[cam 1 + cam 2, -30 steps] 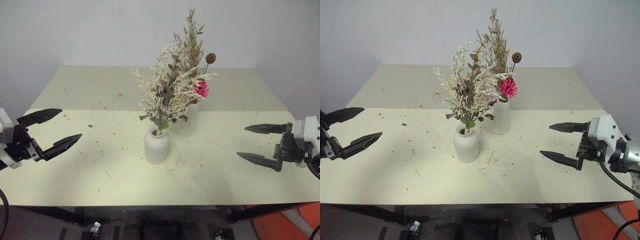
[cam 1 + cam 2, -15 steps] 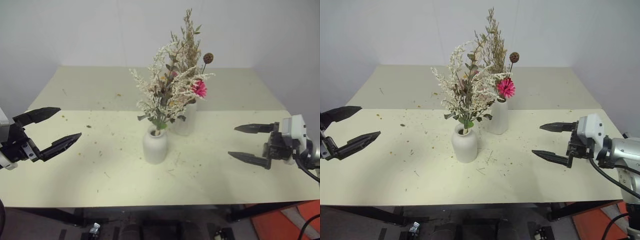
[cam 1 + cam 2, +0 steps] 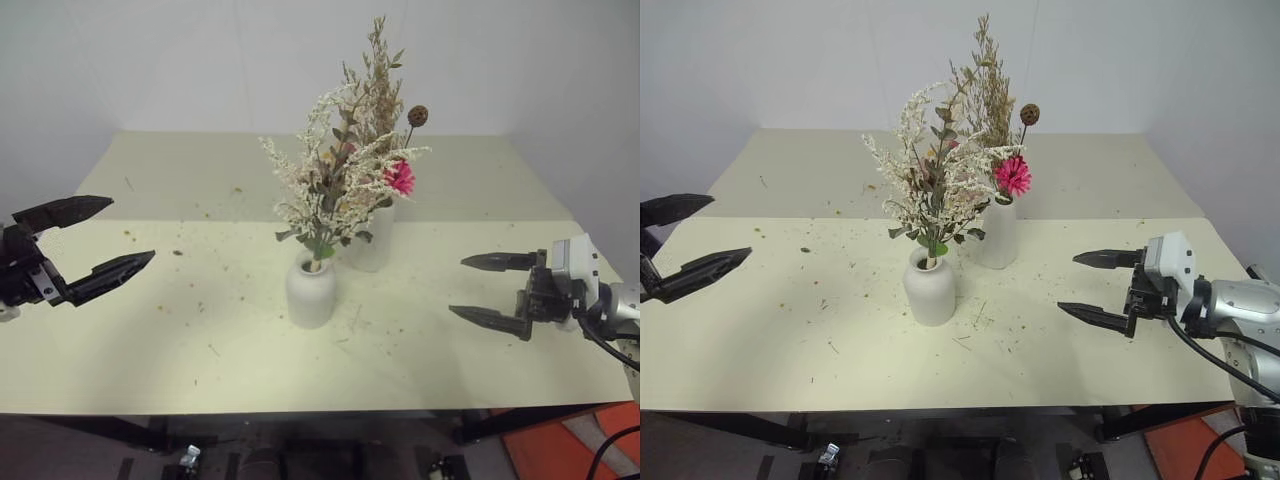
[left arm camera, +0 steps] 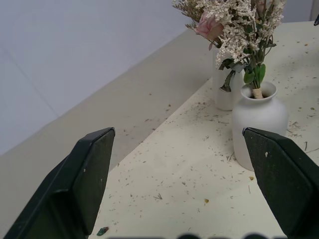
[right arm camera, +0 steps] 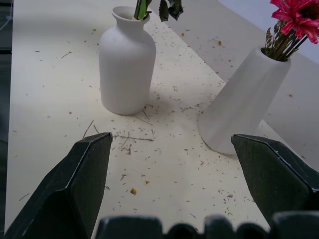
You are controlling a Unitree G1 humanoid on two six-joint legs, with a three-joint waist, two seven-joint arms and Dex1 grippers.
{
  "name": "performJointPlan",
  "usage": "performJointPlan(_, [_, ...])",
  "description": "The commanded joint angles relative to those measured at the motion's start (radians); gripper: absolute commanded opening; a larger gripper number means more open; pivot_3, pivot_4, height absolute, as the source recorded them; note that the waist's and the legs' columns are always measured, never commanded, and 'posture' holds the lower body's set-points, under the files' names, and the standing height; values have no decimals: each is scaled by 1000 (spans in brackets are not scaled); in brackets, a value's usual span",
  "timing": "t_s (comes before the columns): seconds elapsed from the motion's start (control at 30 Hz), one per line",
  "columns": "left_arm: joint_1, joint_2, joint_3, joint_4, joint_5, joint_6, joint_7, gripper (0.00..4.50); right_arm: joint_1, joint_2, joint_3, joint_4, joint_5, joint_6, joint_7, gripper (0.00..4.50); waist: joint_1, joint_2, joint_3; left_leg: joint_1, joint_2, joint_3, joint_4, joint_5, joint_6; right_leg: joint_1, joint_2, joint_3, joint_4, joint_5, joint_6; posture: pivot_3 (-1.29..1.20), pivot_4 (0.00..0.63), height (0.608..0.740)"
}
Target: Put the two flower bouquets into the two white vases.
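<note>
We see no brand, label or readable writing anywhere. Count: 2 white vases, 2 bouquets, 2 tools. The squat rounded vase (image 3: pixel 311 291) stands near the bench (image 3: pixel 200 340) centre, a bit toward the front edge; the tall cone vase (image 3: pixel 375 240) is just behind it and to its right, apart from it in the right wrist view. The bushy bouquet (image 3: pixel 330 185), w/ cream sprigs, pale pink blooms and green leaves, sits in the squat vase, stems bound w/ a tan wrap at the mouth. The dried-grass bouquet (image 3: pixel 378 85), w/ 1 bright pink flower (image 3: pixel 402 178) and 1 dark seed head (image 3: pixel 418 116), stands in the cone vase. Both bouquets upright, tops overlapping. Left tool (image 3: pixel 95 240) hangs over the bench's left edge, fingers spread wide, holding nothing. Right tool (image 3: pixel 485 290) hangs near the right edge, fingers also spread, empty, pointing toward the vases. Bits of plant debris (image 3: pixel 355 320) are scattered over the bench top, thickest around the vases.
</note>
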Motion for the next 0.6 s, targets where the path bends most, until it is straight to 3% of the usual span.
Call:
performJointPlan(0.03, [-17, -11, -10, -8, 0, -27, 5, 4463, 28, -7, -59, -68, 24, 6, -29, 4500, 0, 0, 0, 0, 0, 0, 0, 0, 0, 0, 0, 0, 0, 0, 0, 0, 150, 740])
performJointPlan(0.6, [-59, -86, -114, -9, 22, -95, 35, 4463, 81, -75, -148, -65, 29, 13, -24, 4500, 1, 0, 0, 0, 0, 0, 0, 0, 0, 1, 0, 0, 0, 0, 0, 0, 150, 740])
